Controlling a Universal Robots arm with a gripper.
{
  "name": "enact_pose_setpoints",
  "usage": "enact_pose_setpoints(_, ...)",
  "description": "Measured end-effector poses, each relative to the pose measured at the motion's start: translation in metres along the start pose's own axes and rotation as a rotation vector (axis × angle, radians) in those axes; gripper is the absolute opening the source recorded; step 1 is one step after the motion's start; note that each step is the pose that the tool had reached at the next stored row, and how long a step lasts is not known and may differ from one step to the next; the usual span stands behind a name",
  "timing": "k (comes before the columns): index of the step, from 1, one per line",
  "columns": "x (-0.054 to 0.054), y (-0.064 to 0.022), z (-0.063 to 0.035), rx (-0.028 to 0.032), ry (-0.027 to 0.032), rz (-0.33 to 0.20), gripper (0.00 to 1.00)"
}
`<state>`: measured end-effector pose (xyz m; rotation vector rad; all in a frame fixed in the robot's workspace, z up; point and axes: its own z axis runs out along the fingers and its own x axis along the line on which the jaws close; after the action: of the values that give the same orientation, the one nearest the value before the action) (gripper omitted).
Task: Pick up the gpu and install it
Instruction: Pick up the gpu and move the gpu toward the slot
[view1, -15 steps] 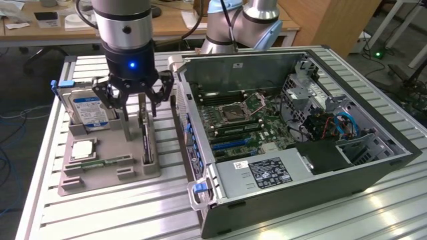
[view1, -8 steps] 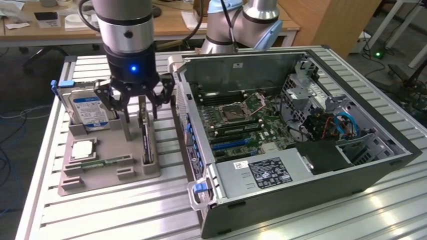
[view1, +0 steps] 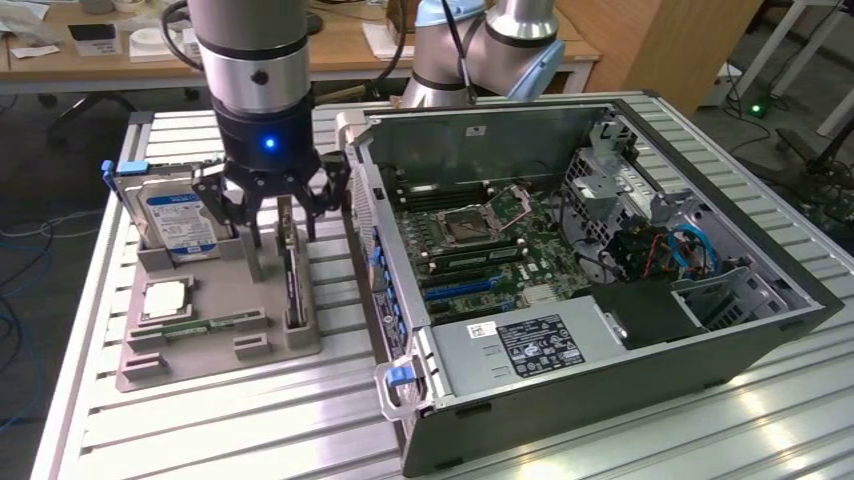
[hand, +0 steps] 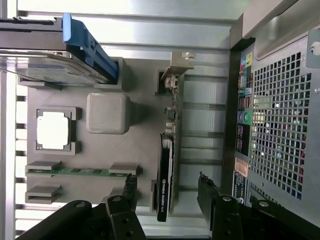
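I am at the pick-up step: my pincer (view1: 276, 226) hangs with its jaws apart over the gpu (hand: 166, 172), which stands on edge in a slot of the grey holder (view1: 200, 352) on the bench (view1: 200, 432), just beside the open case (view1: 747, 330). Nothing is gripped yet. I judge the grasp calls for both fingers square on the card's flat faces, clear of the slot walls.
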<state>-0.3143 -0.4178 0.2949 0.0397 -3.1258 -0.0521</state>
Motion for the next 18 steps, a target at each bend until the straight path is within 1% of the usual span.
enact_pose_setpoints(14, -0.001, 0.0, 0.0189, 0.0, 0.0001, 0.001, 0.61)
enact_pose_setpoints(18, -0.002, 0.0039, 0.0226, 0.0031, 0.0002, 0.002, 0.61)
